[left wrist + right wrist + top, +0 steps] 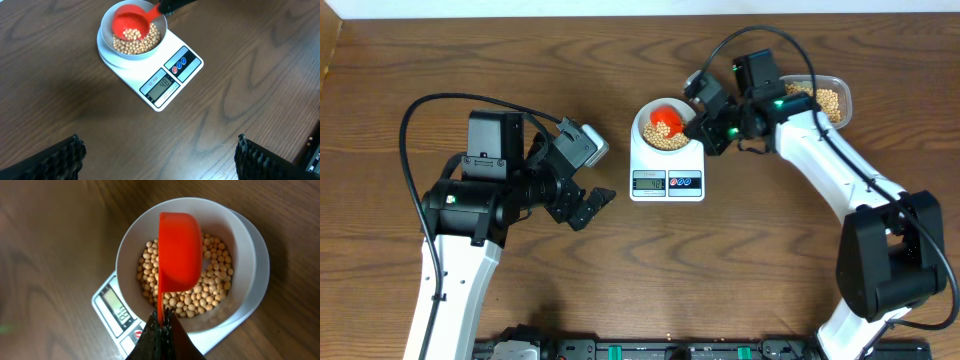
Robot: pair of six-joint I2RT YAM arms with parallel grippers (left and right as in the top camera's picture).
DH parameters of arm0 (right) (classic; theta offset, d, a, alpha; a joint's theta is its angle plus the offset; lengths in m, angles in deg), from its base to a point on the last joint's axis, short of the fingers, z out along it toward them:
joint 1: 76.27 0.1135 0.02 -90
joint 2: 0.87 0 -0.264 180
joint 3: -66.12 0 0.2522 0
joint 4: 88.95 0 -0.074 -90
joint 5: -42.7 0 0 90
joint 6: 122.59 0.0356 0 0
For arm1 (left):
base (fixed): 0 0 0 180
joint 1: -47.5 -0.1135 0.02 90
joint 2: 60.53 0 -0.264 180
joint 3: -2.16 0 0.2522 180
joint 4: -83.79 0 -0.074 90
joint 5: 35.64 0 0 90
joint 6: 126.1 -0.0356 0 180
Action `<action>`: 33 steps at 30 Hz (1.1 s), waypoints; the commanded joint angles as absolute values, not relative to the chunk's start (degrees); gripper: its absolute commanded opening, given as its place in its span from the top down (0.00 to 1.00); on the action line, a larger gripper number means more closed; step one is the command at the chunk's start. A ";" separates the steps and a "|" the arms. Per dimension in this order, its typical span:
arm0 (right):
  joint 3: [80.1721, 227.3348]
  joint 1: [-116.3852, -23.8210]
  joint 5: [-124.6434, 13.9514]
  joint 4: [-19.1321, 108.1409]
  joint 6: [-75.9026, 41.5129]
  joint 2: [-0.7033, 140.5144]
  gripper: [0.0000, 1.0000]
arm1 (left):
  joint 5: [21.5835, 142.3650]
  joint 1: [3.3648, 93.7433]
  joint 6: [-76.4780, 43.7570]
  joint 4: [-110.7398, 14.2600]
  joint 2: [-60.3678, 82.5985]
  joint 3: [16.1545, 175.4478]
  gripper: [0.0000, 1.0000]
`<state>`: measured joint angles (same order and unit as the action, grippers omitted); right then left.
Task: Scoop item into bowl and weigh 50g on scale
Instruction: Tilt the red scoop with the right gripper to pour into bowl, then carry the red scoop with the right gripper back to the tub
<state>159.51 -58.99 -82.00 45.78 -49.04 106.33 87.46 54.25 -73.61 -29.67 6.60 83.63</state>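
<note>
Left wrist cam gives what overhead can't: beans [150, 44] lie in the red scoop [131, 20] as well as in the bowl [103, 30]. The bowl sits on the scale [172, 42]. Display [162, 86] is lit, reads about 48. Right wrist cam sees only the scoop's back. R hand [162, 325] is clamped on the scoop handle over the bowl. L hand [595, 205] is spread wide and empty, left of the scale over the bench [770, 280]. Count: 1 bowl, 1 scale, 1 scoop, 1 clear tub [832, 98] w/ beans, 3 buttons [178, 65].

One scale [172, 75] here, one bowl [235, 225], one red scoop [131, 20], one clear container [840, 84], and beans [200, 297], far too many to count.
</note>
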 commanded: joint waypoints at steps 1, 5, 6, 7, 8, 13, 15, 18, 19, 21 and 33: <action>159.25 -62.05 -90.70 45.83 -45.37 107.03 0.99 | 88.42 53.94 -73.35 -29.34 6.67 85.42 0.02; 159.25 -65.61 -98.52 45.78 -45.19 107.03 0.99 | 88.42 53.94 -73.35 -29.34 6.67 85.42 0.02; 159.25 -66.25 -100.01 45.78 -45.06 107.03 0.99 | 88.42 53.94 -73.35 -29.34 6.67 85.42 0.02; 159.25 -66.77 -101.48 45.80 -44.76 107.03 0.99 | 88.42 53.94 -73.35 -29.34 6.67 85.42 0.02; 159.25 -67.23 -102.90 45.80 -44.76 107.03 0.99 | 88.42 53.94 -73.33 -29.34 6.67 85.42 0.02; 159.25 -69.33 -108.53 45.76 -42.83 107.03 0.99 | 88.42 53.94 -73.35 -29.34 6.67 85.42 0.02; 159.25 -69.85 -110.00 45.78 -42.83 107.03 0.99 | 88.42 53.94 -73.35 -29.34 6.67 85.42 0.02; 159.25 -70.27 -110.63 45.76 -42.83 107.03 0.99 | 88.42 53.94 -73.35 -29.34 6.67 85.42 0.02; 159.25 -70.35 -110.72 45.76 -42.83 107.03 0.99 | 88.42 53.94 -73.35 -29.34 6.67 85.42 0.02; 159.25 -70.46 -110.72 45.80 -42.88 107.03 0.99 | 88.42 53.94 -73.33 -29.34 6.67 85.42 0.02; 159.25 -70.81 -110.70 45.80 -42.90 107.03 0.99 | 88.42 53.94 -73.35 -29.34 6.67 85.42 0.02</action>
<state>159.49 -70.38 -108.80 45.78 -43.34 106.35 87.48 54.25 -73.61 -29.67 6.60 83.63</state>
